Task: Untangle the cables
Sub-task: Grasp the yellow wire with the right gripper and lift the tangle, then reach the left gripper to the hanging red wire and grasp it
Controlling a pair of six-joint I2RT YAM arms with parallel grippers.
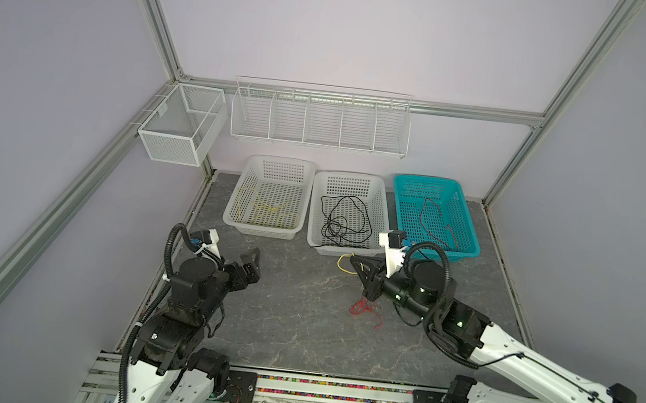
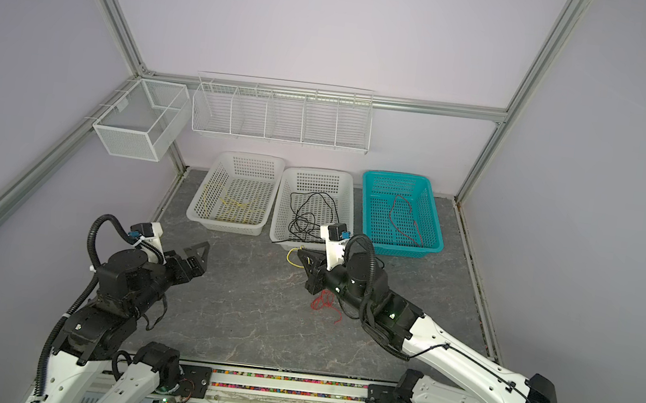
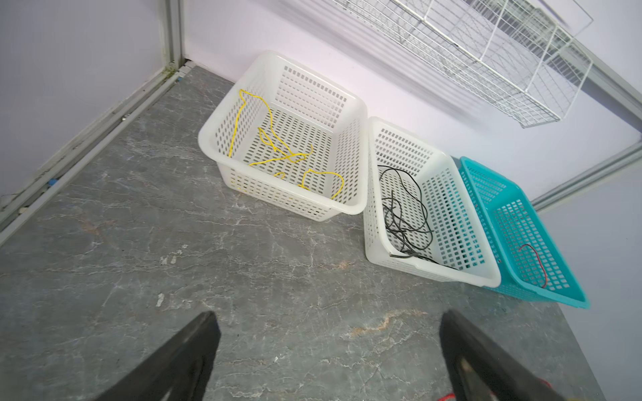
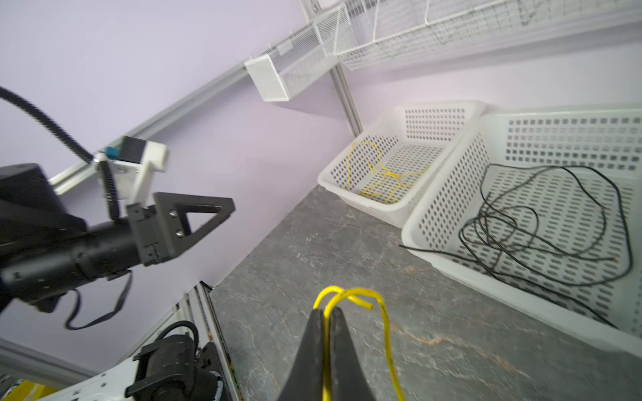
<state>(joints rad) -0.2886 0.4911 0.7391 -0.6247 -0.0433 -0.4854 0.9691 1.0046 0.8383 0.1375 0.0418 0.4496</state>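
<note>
Showing table [image 1: 296, 333] with three baskets [image 1: 263, 231] holding sorted cables. Pinching a loose yellow cable [image 4: 385, 319] in the closed right gripper [image 4: 326, 312], near a red tangle [image 1: 364, 310]; holding left gripper [image 3: 328, 314] wide apart, empty. Likely handling light, limp, snag-prone; gripping best near free ends.

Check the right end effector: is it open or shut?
Shut. In the right wrist view the right end effector pinches a yellow cable, which loops out beyond its tips.
</note>
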